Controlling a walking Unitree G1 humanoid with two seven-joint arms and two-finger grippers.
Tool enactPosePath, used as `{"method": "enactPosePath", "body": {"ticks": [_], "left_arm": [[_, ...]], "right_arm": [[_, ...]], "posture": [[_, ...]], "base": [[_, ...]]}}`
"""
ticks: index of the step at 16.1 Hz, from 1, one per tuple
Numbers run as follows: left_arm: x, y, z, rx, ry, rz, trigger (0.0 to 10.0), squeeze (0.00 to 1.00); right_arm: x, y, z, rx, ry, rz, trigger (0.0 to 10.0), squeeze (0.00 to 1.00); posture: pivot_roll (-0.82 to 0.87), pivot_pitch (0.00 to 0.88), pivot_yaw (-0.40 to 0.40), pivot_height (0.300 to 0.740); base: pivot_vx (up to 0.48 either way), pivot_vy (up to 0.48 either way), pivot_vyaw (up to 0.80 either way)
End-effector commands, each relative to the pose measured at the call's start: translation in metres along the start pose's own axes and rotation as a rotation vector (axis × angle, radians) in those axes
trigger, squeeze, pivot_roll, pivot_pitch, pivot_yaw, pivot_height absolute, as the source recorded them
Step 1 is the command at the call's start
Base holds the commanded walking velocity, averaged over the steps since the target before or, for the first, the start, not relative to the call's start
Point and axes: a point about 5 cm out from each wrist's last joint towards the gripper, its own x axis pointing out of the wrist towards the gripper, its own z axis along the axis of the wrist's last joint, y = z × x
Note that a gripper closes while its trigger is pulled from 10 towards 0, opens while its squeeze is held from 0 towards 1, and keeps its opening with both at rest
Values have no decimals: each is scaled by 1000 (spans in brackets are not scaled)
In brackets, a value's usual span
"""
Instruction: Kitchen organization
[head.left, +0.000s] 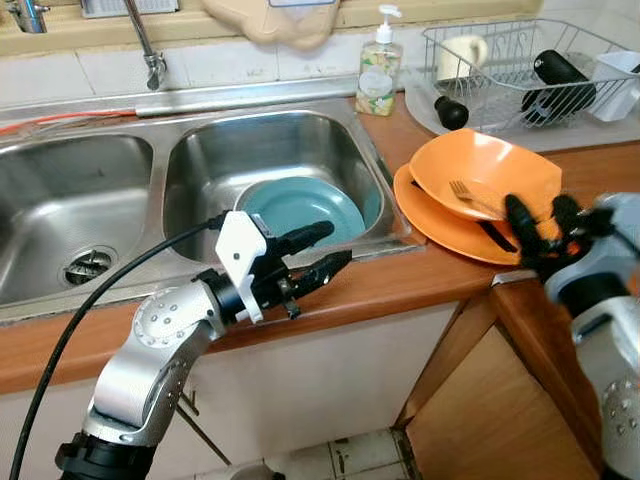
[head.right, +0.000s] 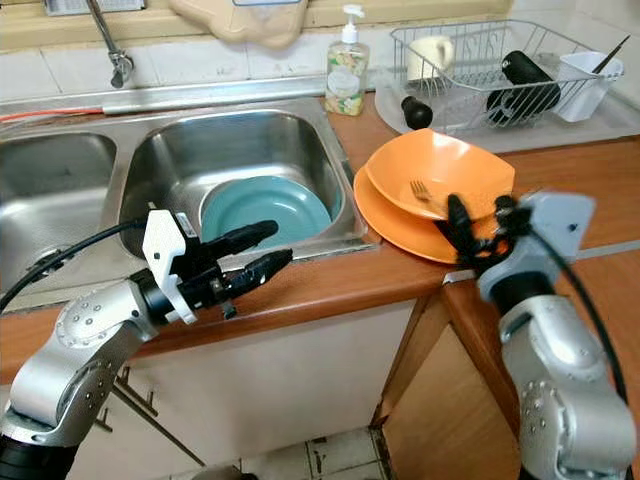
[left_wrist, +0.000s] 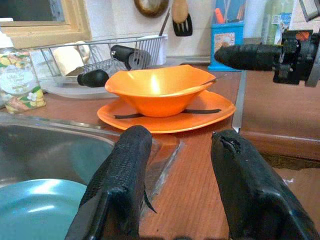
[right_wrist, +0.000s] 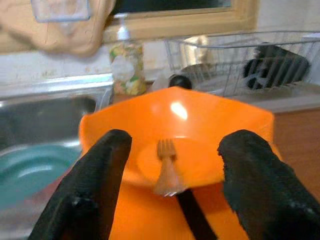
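Partly hidden: the teal plate (head.left: 300, 208) lies in the right basin of the sink (head.left: 130, 112), its near edge cut off by the basin rim. Right end effector (head.left: 541, 218) is motion-blurred in the head views, so finger detail is soft there. Soap bottle (head.left: 378, 72) label shows a floral print; text is too small to read. A black utensil (left_wrist: 200, 111) lies between the orange bowl (head.left: 487, 175) and the orange plate (head.left: 450, 228) beneath it, mostly covered by the bowl.

Left arm reaches forward, elbow bent, left end effector (head.left: 322, 252) hovering over the near bench (head.left: 420, 280) edge just in front of the teal plate, fingers spread apart, holding nothing. Right arm comes up from the near right, its end effector at the near rim of the orange bowl, fingers wide apart, empty, straddling the fork (right_wrist: 166, 165) lying in the bowl; contact with the rim cannot be told.

Bowl-on-plate stack sits on the bench right of the sink. Dish rack (head.left: 510, 60) stands at the far right, holding a mug (head.left: 462, 52) and a black cylinder (head.left: 560, 78).
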Motion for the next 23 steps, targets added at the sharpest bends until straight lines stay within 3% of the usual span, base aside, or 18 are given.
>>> {"method": "enactPosePath", "body": {"ticks": [1,3,4,5,6,23], "left_arm": [[0,-3,1,1,9,-17,10000,0],[0,-5,0,-11,18,-36,10000,0],[0,-6,-1,-17,21,-43,10000,0],[-1,-10,-2,-43,38,-79,10000,0],[-2,-14,-4,-65,52,-109,10000,0],[-4,-18,-5,-87,84,-147,10000,0]], "right_arm": [[-1,4,2,-30,-11,26,10000,0],[0,2,-3,-33,19,8,10000,0],[1,2,-4,-18,24,11,9255,0],[2,3,-6,-4,39,25,2510,0],[3,4,-7,3,41,29,0,0],[7,-3,-7,41,44,-2,0,0]], "posture": [[-41,0,56,740],[-41,0,56,740],[-41,0,55,740],[-40,0,53,740],[-39,0,52,740],[-41,0,47,740]], "base": [[0,0,0],[0,0,0],[0,0,0],[0,0,0],[0,0,0],[0,0,0]]}}
